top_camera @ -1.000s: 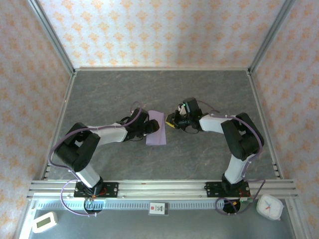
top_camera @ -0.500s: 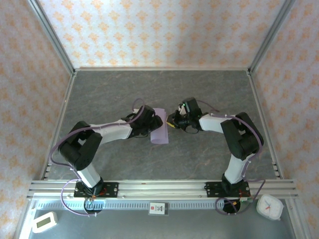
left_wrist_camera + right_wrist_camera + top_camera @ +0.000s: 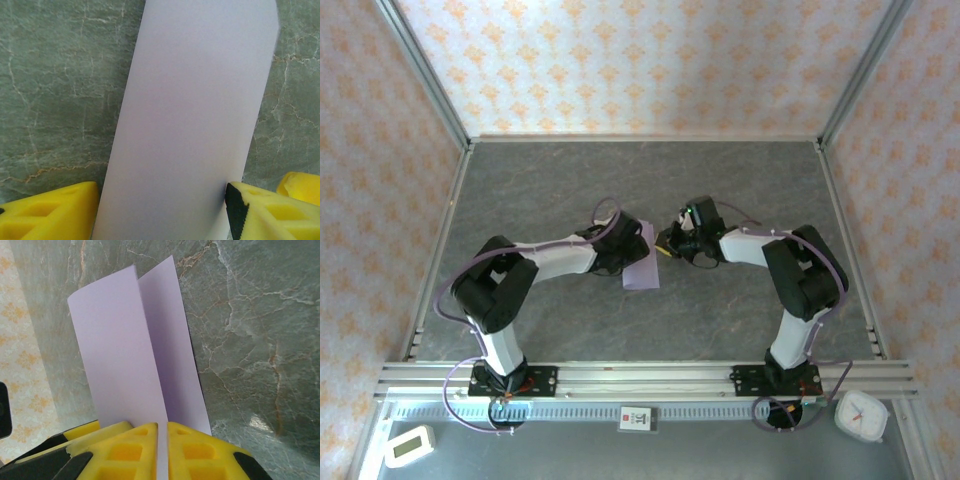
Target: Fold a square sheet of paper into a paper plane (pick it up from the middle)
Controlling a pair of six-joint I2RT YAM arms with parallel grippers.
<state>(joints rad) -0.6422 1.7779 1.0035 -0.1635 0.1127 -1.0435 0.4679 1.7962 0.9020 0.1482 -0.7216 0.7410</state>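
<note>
The square sheet of paper (image 3: 642, 270) is lavender and folded in two lengthwise, lying mid-table between both arms. In the right wrist view the sheet of paper (image 3: 125, 355) stands up in a V, two flaps meeting at a crease. My right gripper (image 3: 162, 440) is shut on its near edge, the yellow fingers (image 3: 125, 450) pressed to either side. From above, the right gripper (image 3: 665, 246) sits at the sheet's right edge. My left gripper (image 3: 162, 215) is open astride the paper (image 3: 195, 115), one finger (image 3: 50, 212) off its left edge, the other's pad touching its right edge. The left gripper (image 3: 636, 246) covers the sheet's top.
The grey marbled table (image 3: 650, 180) is walled by patterned panels and metal posts. A rail (image 3: 640, 378) runs along the near edge. A white timer (image 3: 408, 446) and a white clock (image 3: 860, 415) lie below the rail.
My left arm has reached to the right, bringing its gripper over the paper's top. The paper has shifted slightly right. The right gripper has closed tighter on the paper's edge.
</note>
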